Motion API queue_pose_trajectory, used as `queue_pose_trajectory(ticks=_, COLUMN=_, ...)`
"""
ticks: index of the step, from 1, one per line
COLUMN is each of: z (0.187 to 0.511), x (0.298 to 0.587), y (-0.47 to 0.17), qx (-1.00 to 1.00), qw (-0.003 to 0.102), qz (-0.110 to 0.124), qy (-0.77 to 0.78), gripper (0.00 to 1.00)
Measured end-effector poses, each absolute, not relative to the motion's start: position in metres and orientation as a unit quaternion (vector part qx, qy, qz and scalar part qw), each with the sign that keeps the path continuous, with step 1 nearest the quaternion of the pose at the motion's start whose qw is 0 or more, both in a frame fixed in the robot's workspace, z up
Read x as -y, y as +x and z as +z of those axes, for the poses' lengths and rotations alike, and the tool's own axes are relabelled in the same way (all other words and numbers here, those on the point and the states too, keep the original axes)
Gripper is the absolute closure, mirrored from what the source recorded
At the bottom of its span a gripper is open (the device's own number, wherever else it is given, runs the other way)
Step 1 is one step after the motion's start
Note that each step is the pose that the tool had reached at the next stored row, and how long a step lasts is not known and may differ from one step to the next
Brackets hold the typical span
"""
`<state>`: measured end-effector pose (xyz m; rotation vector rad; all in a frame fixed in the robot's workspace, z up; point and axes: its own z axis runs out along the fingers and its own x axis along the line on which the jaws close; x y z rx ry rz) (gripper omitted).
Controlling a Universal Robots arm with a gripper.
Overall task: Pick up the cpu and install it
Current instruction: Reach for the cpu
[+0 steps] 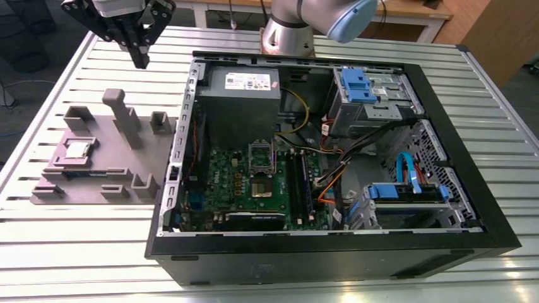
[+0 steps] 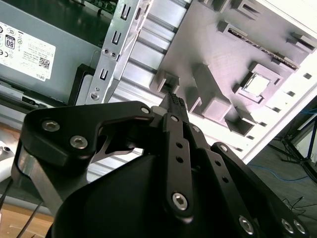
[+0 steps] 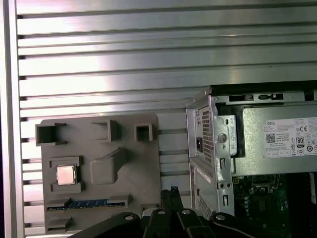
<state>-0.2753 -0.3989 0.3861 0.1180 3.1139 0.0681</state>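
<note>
Status: task barely begun, by my read.

- My gripper (image 1: 140, 60) hangs high over the table (image 1: 84, 252), off the corner of the PC case (image 1: 337, 252) on the exterior view's left, beyond the far edge of the tray (image 1: 93, 180). Fingertips are pressed together w/ nothing between them. Same in both wrist views: tips (image 2: 174, 101) meet in a closed point, empty.
- The cpu (image 1: 78, 149) sits flat in its square pocket on the tray, shiny top up, on the side away from the case. Also seen in the second wrist view (image 2: 256, 85) and first wrist view (image 3: 65, 175). Well apart from my tips, no contact.
- A blue-edged strip (image 3: 89, 203) lies in a slot just beside the cpu pocket. Prob a RAM stick, can't confirm.
- Socket (image 1: 262, 165) on the mobo inside the case: metal frame, dark centre, no chip seen in it. Can't tell if the latch/frame is open.
- Case side is off, the board is reachable from above, and cables lie beside the socket area, not over it.

Done: nothing that shows. Left: the whole job, i.e. pick from the tray + seating in the socket. Est. progress ~0%.
</note>
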Motion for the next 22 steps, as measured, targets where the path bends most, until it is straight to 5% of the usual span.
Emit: queue_pose_trajectory(ticks=22, z=0.3858, x=0.3989, y=-0.2833, qx=-0.999, qw=0.012, qz=0.022, qy=0.038, gripper=0.9)
